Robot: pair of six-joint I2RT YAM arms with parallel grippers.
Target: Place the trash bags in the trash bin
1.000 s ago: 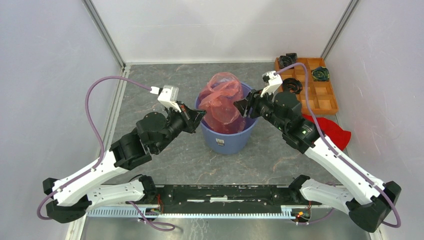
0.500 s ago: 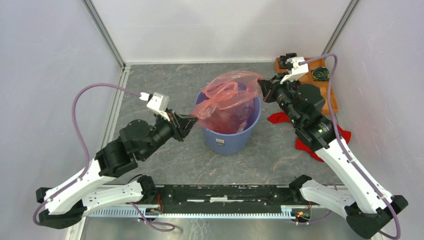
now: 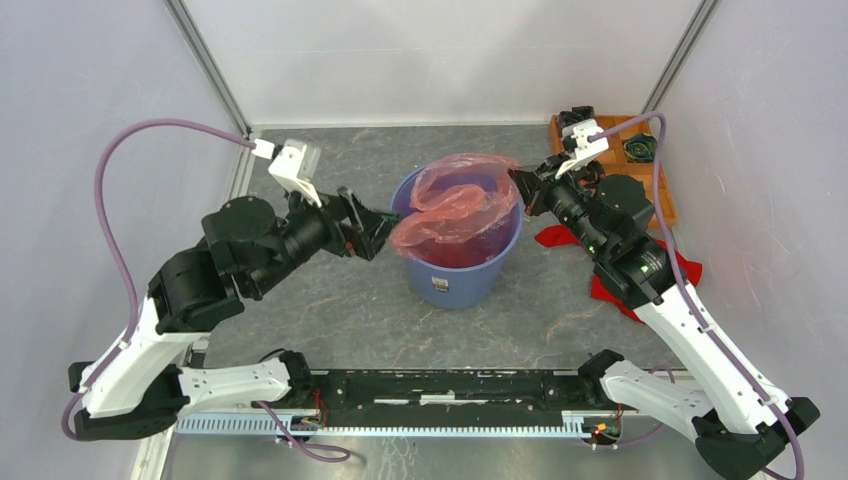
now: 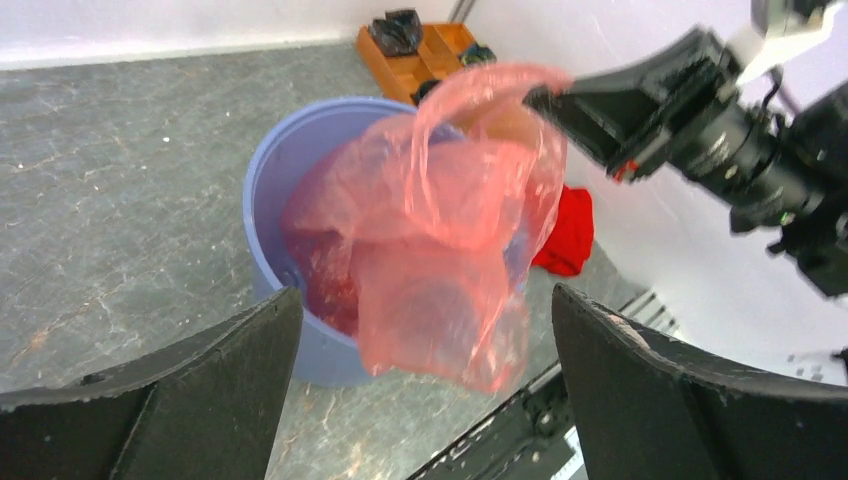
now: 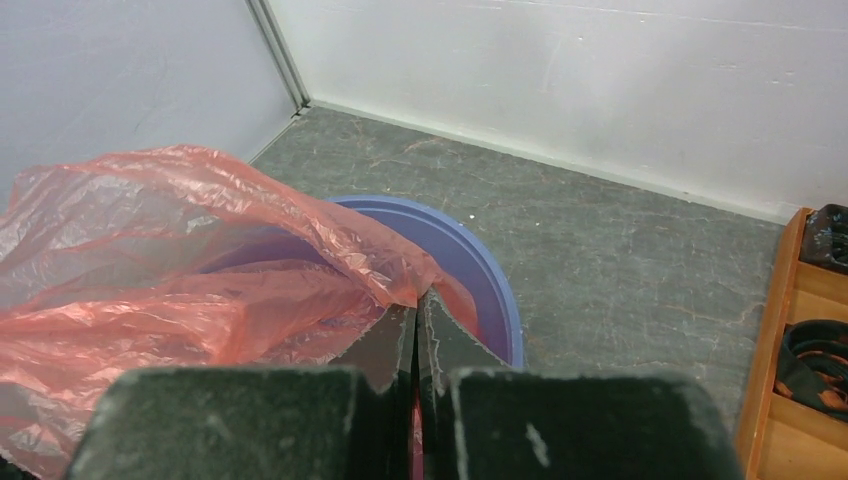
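Top view: the left end effector (image 3: 376,232), jaws spread, has let go of the trash bag (image 3: 455,205) and backed off to 9 o'clock of the trash bin (image 3: 470,282). The right end effector (image 3: 517,184) still pinches the film at the rim's 2 o'clock. Left wrist view: the bag sags from that single grip, partly inside, one fold drooping over the near rim. Right wrist view: fingers pressed together on the film's edge. The job looks nearly done, though the overhang likely needs tucking in.
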